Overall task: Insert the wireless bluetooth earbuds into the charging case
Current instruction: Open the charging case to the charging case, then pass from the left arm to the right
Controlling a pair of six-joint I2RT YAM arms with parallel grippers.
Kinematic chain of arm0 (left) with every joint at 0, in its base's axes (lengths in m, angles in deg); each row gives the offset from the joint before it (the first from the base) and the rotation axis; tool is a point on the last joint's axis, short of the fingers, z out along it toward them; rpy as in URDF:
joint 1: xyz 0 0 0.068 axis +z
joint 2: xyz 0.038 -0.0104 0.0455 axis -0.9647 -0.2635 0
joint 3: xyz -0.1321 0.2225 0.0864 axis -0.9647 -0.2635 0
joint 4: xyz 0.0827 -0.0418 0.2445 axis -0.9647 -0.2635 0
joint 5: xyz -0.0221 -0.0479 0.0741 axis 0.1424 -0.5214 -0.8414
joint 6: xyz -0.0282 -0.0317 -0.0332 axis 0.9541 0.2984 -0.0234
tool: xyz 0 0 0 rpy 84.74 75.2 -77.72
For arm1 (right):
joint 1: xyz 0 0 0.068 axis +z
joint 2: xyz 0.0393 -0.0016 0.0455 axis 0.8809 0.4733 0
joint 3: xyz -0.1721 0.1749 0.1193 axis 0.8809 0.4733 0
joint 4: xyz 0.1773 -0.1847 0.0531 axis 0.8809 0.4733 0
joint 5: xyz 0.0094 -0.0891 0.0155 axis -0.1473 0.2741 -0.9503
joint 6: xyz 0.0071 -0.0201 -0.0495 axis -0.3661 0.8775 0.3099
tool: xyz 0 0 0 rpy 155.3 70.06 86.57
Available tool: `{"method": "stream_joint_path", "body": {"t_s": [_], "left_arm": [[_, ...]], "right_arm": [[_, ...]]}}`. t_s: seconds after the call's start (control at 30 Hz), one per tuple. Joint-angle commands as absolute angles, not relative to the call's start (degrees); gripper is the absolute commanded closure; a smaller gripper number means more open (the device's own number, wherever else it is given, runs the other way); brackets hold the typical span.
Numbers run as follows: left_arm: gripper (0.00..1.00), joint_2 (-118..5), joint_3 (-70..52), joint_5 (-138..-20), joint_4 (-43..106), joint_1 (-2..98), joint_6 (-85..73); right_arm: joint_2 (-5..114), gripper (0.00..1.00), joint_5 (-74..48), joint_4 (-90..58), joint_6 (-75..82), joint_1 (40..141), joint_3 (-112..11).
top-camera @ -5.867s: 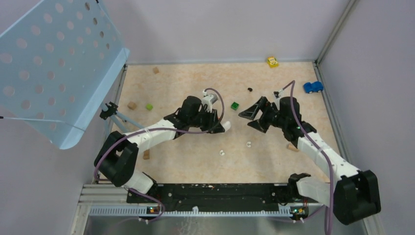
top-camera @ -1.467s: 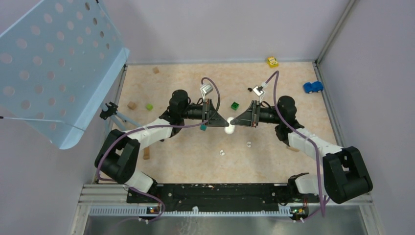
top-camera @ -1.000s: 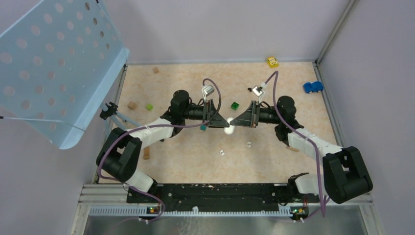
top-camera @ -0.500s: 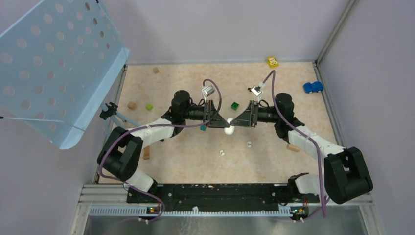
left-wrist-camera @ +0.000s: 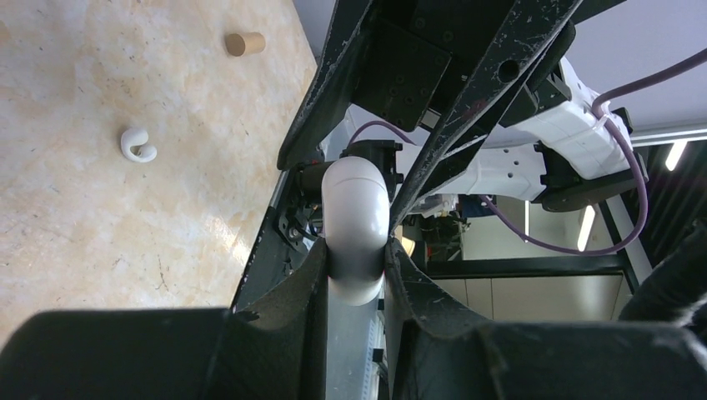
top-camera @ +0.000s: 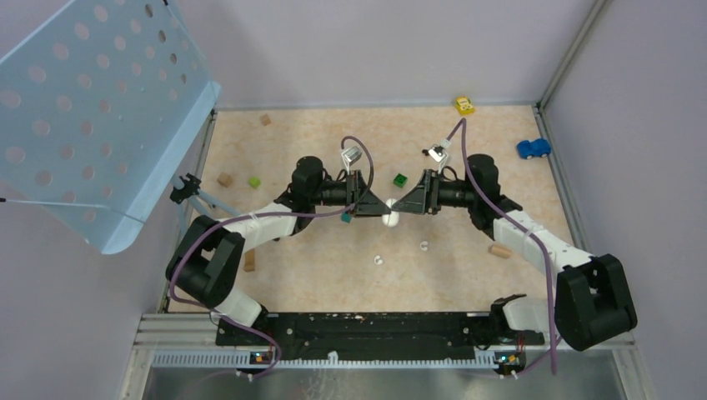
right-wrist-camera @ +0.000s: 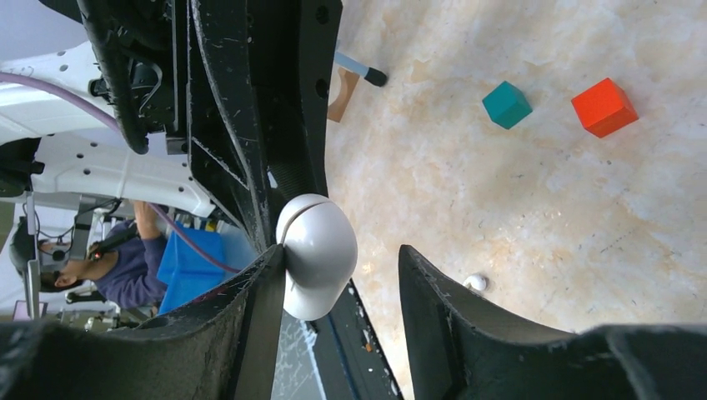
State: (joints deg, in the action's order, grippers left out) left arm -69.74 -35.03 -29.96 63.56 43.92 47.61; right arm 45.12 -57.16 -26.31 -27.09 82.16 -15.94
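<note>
Left gripper (left-wrist-camera: 356, 250) clamps the white charging case (left-wrist-camera: 356, 218), its base hidden between the fingers. The right gripper (right-wrist-camera: 340, 254) gapes around it, one finger touching. One white earbud (top-camera: 378, 259) lies at six o'clock of the case, a second earbud (top-camera: 424, 246) at four. Earlier the grippers stood apart.

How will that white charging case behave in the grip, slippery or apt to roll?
Probably slippery: the charging case looks glossy and rounded, pinched by the left end effector on curved sides. Likely stiff, as its shell shows no denting there. If released it may well roll, having no flat face visible.
</note>
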Motion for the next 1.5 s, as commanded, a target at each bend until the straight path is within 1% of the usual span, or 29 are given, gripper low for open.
{"method": "stream_joint_path", "body": {"t_s": [0.0, 0.17, 0.4, 0.53, 0.73, 0.9, 1.03, 1.13, 1.33, 1.47], "left_arm": [[1.00, -68.48, -34.14, -29.30, 70.21, 43.75, 49.21], [1.00, -68.80, -33.61, -28.49, 69.61, 44.56, 48.49], [1.00, -69.20, -32.41, -27.64, 68.68, 45.20, 47.98], [1.00, -69.14, -31.42, -27.22, 67.14, 45.85, 47.32], [1.00, -67.90, -30.12, -29.00, 61.11, 46.48, 43.80], [1.00, -67.69, -29.67, -30.36, 58.57, 46.47, 42.21], [1.00, -67.54, -29.65, -30.67, 58.02, 46.51, 41.93], [1.00, -67.37, -29.63, -30.94, 57.50, 46.50, 41.55], [1.00, -67.78, -29.38, -30.52, 58.00, 46.50, 42.00], [1.00, -67.99, -29.44, -30.36, 59.05, 46.49, 42.79]], "right_arm": [[44.06, 0.50, -52.80, -25.05, -25.57, 82.62, -14.64], [44.36, 0.49, -49.31, -21.68, -24.67, 82.45, -14.62], [44.38, 0.49, -47.29, -22.25, -26.04, 81.90, -13.76], [44.06, 0.49, -48.08, -28.41, -30.63, 80.93, -11.39], [42.86, 0.39, -49.88, -36.36, -37.83, 81.00, -9.89], [40.36, 0.38, -47.12, -37.58, -39.65, 80.92, -9.02], [38.36, 0.37, -47.41, -44.84, -44.05, 80.99, -6.44], [37.45, 0.33, -47.64, -49.02, -46.38, 80.96, -4.95], [39.50, 0.31, -49.48, -49.62, -46.04, 81.82, -4.73], [43.26, 0.31, -50.20, -53.46, -47.81, 83.75, -4.13]]}}
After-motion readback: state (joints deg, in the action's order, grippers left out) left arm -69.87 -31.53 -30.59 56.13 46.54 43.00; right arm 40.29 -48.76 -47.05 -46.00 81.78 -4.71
